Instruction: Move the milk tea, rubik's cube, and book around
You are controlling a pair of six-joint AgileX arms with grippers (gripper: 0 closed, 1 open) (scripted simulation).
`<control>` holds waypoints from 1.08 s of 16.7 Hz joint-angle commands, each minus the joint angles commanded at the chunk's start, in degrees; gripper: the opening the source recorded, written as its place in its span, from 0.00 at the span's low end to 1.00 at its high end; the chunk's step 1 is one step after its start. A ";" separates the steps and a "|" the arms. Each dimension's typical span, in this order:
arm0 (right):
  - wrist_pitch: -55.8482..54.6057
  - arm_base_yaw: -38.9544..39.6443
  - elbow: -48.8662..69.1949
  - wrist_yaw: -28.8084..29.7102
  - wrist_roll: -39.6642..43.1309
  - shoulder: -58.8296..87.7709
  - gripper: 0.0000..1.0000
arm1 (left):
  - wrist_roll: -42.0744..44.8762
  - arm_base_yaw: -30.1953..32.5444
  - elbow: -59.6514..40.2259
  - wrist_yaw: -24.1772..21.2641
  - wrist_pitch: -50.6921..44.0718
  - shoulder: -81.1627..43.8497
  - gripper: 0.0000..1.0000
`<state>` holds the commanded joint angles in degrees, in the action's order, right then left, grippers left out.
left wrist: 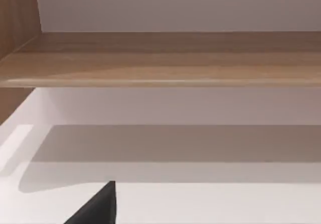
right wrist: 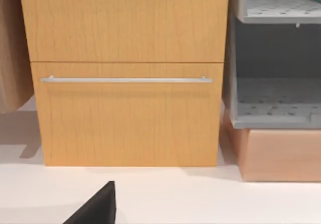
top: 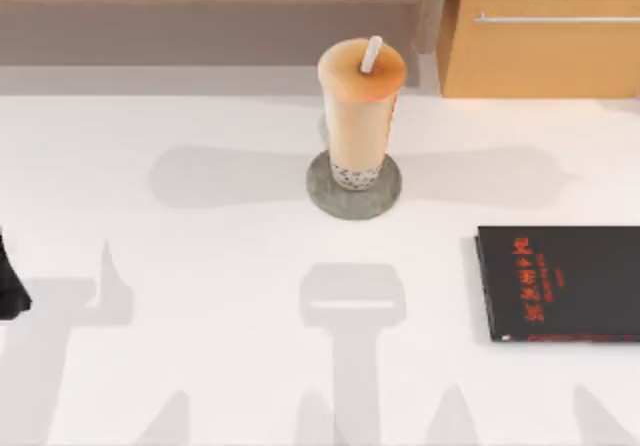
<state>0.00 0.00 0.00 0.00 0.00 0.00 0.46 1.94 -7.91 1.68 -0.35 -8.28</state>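
Left claw point(top: 10, 291) sits parked at the frame's left edge, grip unreadable; milk tea point(top: 360, 116) stands upright on a coaster point(top: 325, 198), upper centre.

— Where is there room on the desk point(top: 200, 366)?
— The whole left and front are bare.
— What's in the way?
— The milk tea point(top: 360, 116) (tall, on a gray coaster point(top: 385, 201)) in the middle back, and a black book point(top: 560, 281) at the right edge.
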 joint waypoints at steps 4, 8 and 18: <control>0.00 0.00 0.00 0.00 0.00 0.00 1.00 | -0.42 -1.83 7.51 -1.58 0.32 7.84 1.00; 0.00 0.00 0.00 0.00 0.00 0.00 1.00 | -0.46 -1.94 7.91 -1.68 0.35 8.28 1.00; -7.89 -6.33 18.83 -5.79 0.11 21.71 1.00 | -0.46 -1.94 7.91 -1.68 0.35 8.28 1.00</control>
<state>-7.89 -6.33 18.83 -5.79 0.11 21.71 0.00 0.00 0.00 0.00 0.00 0.00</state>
